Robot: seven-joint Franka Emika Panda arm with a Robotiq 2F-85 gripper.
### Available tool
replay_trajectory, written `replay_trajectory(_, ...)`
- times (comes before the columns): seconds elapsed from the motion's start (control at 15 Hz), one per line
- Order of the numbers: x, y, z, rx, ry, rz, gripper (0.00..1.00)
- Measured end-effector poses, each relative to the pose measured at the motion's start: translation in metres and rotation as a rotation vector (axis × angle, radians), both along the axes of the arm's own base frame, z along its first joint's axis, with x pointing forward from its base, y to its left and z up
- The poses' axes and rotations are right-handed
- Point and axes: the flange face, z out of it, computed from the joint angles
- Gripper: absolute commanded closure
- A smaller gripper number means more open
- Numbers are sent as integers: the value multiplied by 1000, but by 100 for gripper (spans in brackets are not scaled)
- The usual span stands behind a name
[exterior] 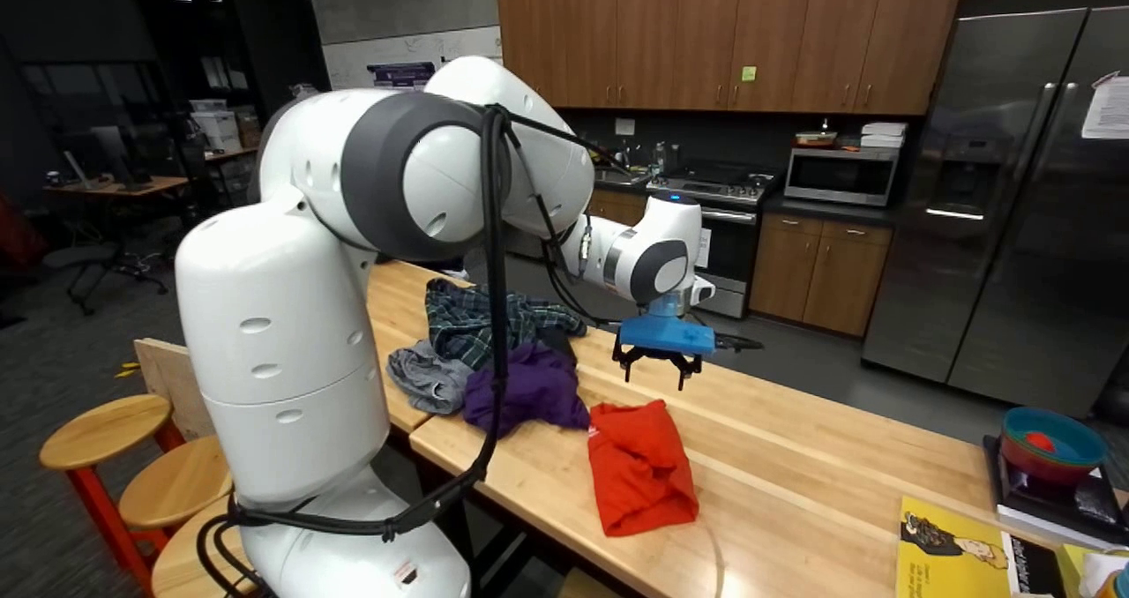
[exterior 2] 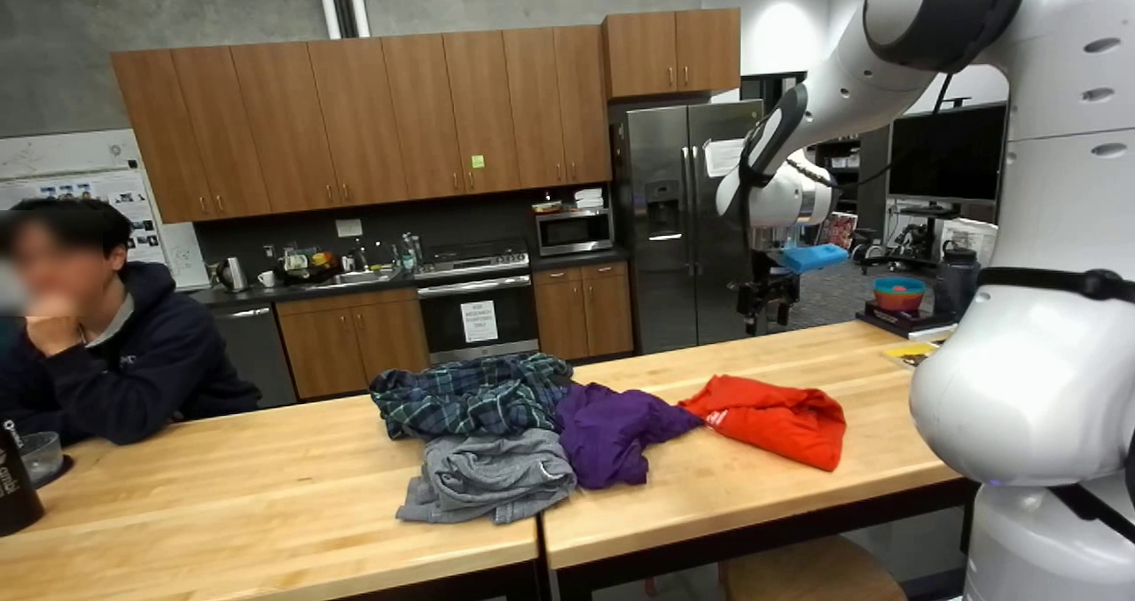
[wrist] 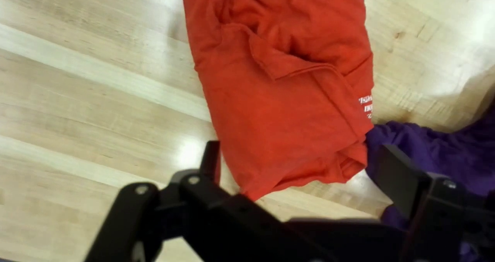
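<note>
Wrist view: gripper [wrist: 301, 153] above folded red cloth [wrist: 282, 111], fingers wide apart; purple cloth [wrist: 429, 153] touching red one, both on wooden table [wrist: 96, 123].

I saw that the red cloth [exterior: 639, 473] was dull and wrinkly, the table [exterior: 794, 466] smooth, shiny wood, the fridge [exterior: 979, 263] shiny metal.

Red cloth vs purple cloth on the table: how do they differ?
The red cloth is folded into a rough rectangle; the purple cloth is bunched into a loose heap. The red cloth carries white print; none shows on the purple cloth. The purple cloth lies against the gray cloth; the red cloth sits apart from it. Both lie unheld on the wooden tabletop.
</note>
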Motion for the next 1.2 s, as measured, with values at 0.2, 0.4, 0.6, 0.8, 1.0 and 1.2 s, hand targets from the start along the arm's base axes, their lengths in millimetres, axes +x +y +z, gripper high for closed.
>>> replay_trajectory(0.2, 2, -1, -18, 29, 69, 97, 0)
replay_trajectory(0.4, 7, 1, -38, 38, 124, 152, 0)
replay_trajectory(0.6, 15, 6, -62, 24, 161, 167, 0)
replay_trajectory(0.8, 22, 15, -87, 1, 202, 169, 3)
replay_trajectory(1.0, 22, 22, -108, -60, 239, 154, 3)
replay_trajectory(1.2, 17, 26, -117, -124, 264, 124, 30)
